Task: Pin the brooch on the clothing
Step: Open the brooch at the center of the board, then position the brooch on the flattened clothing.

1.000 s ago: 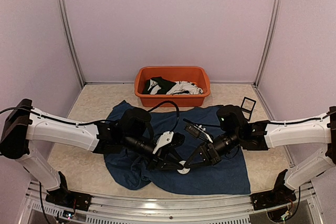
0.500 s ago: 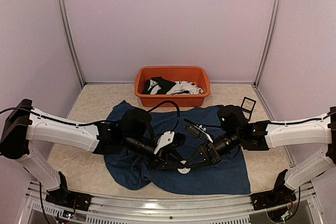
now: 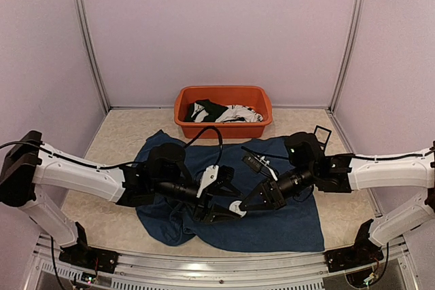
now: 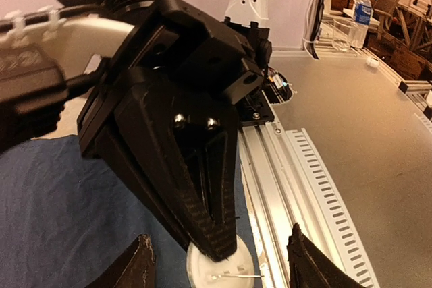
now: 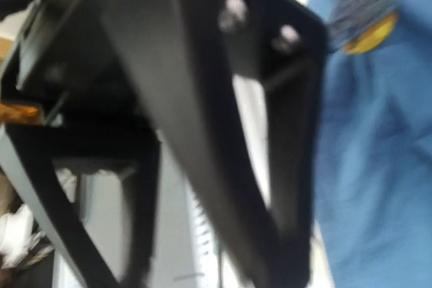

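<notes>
The clothing (image 3: pixel 292 225), a navy T-shirt, lies spread on the table under both arms. The brooch (image 3: pixel 236 206) is a white disc well above the shirt, and its pin shows in the left wrist view on the brooch (image 4: pixel 233 274). My right gripper (image 3: pixel 243 205) is shut on the brooch's edge, its black fingers (image 4: pixel 209 200) pinching the disc from the right. My left gripper (image 4: pixel 219 264) stands open around it, one finger on each side and apart from it. The right wrist view is blurred: my left gripper's open fingers (image 5: pixel 283 234) beside blue fabric (image 5: pixel 378 166).
An orange tub (image 3: pixel 224 97) with black and white garments stands behind the shirt. A small black frame (image 3: pixel 321 135) stands at the shirt's far right corner. The metal rail (image 4: pixel 297 187) runs along the near table edge. A yellow round patch (image 5: pixel 364 15) shows on the fabric.
My left gripper has opened, let go of the brooch and stayed close to it. The right gripper stays shut on the brooch and has kept it at about the same height.
</notes>
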`<state>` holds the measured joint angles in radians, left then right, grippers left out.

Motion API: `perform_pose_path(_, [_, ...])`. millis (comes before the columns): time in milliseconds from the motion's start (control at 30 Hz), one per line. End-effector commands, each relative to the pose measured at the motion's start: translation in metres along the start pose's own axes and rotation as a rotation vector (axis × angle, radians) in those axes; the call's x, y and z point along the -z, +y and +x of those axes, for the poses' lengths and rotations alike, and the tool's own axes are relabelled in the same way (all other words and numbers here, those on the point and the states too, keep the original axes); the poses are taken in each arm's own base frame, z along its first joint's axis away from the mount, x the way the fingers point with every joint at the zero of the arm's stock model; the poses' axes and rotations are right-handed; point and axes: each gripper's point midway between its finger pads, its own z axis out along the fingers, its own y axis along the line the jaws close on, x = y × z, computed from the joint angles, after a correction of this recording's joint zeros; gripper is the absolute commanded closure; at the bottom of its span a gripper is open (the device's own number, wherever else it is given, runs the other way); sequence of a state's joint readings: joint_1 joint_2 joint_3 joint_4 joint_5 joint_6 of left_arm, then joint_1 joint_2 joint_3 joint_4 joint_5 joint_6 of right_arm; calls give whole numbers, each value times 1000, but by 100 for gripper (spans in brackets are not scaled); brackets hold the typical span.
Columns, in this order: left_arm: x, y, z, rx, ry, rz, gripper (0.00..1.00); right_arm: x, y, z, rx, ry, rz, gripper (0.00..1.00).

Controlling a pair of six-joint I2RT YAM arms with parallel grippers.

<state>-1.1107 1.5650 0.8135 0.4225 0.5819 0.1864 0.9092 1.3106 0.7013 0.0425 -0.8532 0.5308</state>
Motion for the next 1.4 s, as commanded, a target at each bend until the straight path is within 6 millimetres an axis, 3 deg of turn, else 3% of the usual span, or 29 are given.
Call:
perform_pose_path(0, [27, 24, -19, 9, -118, -132, 33, 16, -23, -15, 59, -44, 207, 100])
perform_pose_path(200, [40, 47, -6, 38, -80, -253, 28, 41, -81, -11, 21, -12, 577, 100])
perform_pose_path(467, [21, 54, 25, 3, 49, -287, 29, 86, -141, 14, -162, 27, 1001, 100])
perform_pose_path(567, [6, 54, 33, -37, 101, -277, 30, 97, -143, 19, -226, 1, 1054, 100])
perform_pose_path(700, [-21, 56, 57, -58, 188, -238, 37, 108, -126, 15, -273, -85, 1030, 100])
perform_pose_path(833, [-40, 59, 74, -75, 219, -198, 41, 139, -119, 19, -340, -181, 1119, 100])
perform_pose_path(933, [-55, 64, 79, -90, 237, -166, 48, 147, -116, 23, -361, -195, 1130, 100])
perform_pose_path(1133, [-77, 69, 89, -72, 287, -105, 52, 144, -127, 40, -419, -113, 1170, 100])
perform_pose_path(1367, [-91, 67, 100, -24, 342, -40, 55, 140, -130, 37, -421, -75, 1180, 100])
